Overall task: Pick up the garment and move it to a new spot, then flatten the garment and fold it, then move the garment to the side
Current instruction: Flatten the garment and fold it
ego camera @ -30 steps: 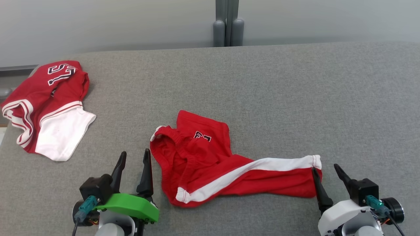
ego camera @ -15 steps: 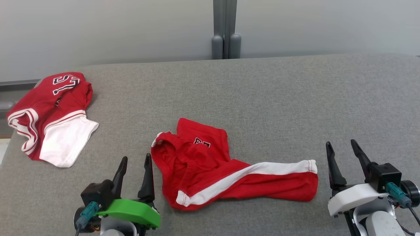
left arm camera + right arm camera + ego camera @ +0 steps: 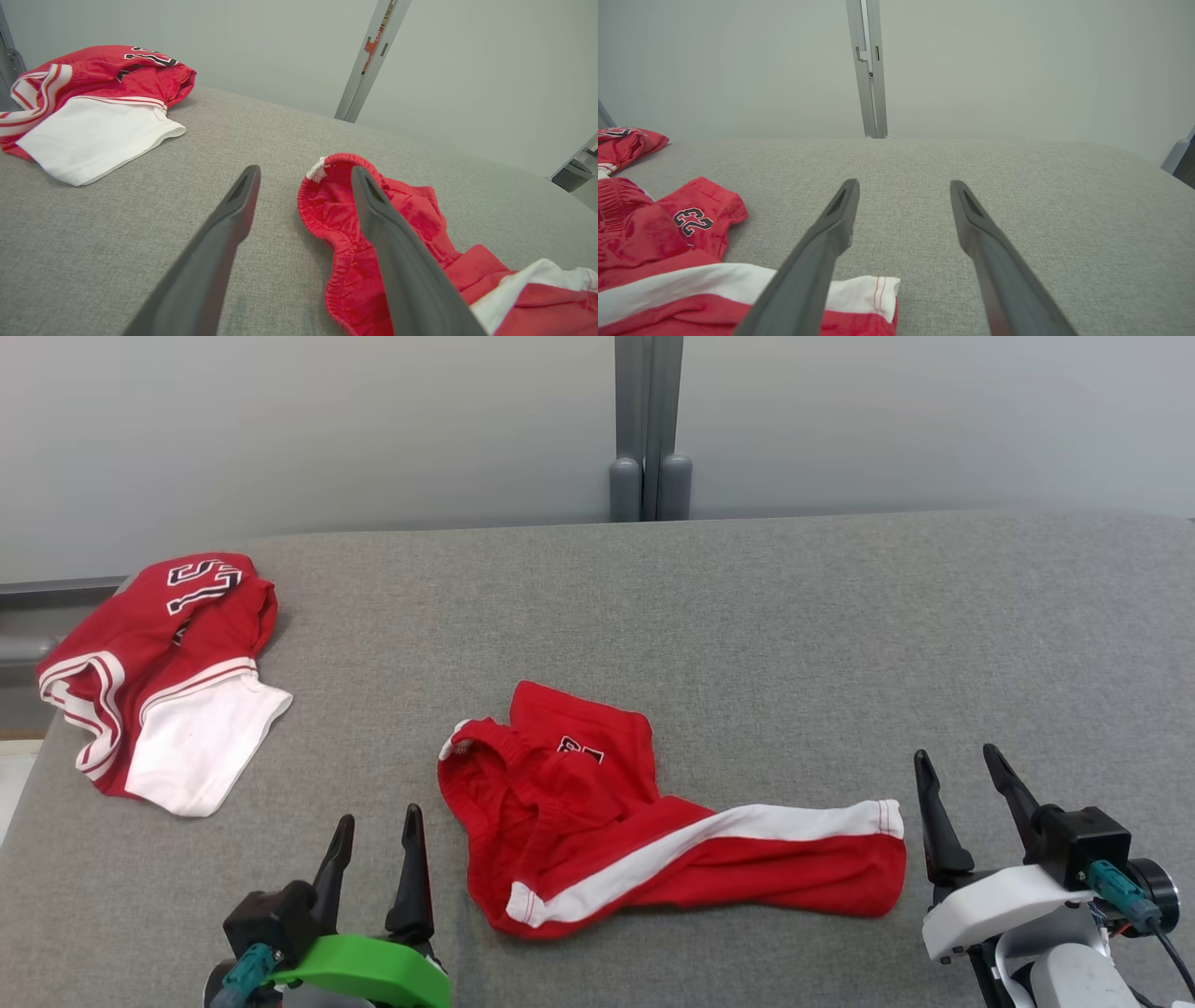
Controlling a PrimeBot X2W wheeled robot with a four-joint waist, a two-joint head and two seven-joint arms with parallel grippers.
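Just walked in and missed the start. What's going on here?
A two-armed robot is working on red shorts lying rumpled on the grey table. Its left gripper and right gripper both stand open, one beside each end, holding nothing. The shorts aren't flattened or folded yet. Another red-and-white garment sits at the far left.

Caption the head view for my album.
Red shorts lie crumpled between the open left gripper and open right gripper; a red jersey sits aside.
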